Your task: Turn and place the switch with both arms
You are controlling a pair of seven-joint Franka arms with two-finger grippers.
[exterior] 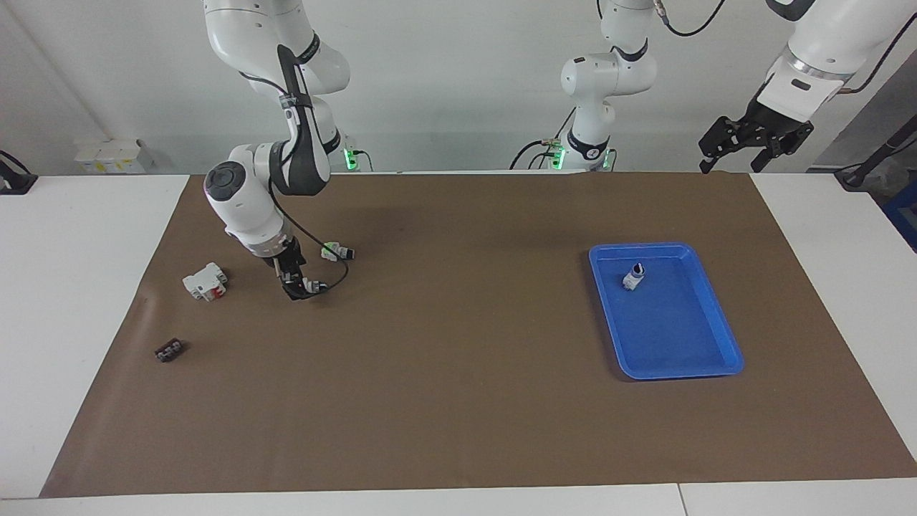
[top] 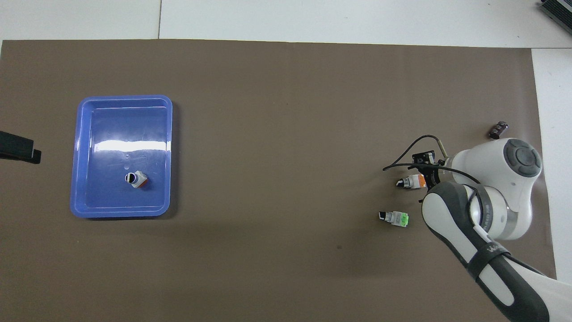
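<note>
The switch [exterior: 309, 285] lies on its side on the brown mat toward the right arm's end of the table, its orange end [top: 419, 180] half covered by my right hand and its black knob [top: 401, 183] pointing toward the tray. My right gripper [exterior: 295, 284] is down at mat level at that orange end; its jaws stand open with a finger on each side of the block, and I cannot tell whether they touch it. My left gripper [exterior: 733, 165] hangs open and high at the left arm's end of the table, waiting; only its tip [top: 20, 150] shows in the overhead view.
A green-faced switch [exterior: 335, 251] lies just nearer the robots than the orange one. A white block with red parts [exterior: 205, 281] and a small black part [exterior: 170, 350] sit toward the right arm's end. A blue tray [exterior: 716, 315] holds another switch [exterior: 633, 275] standing upright.
</note>
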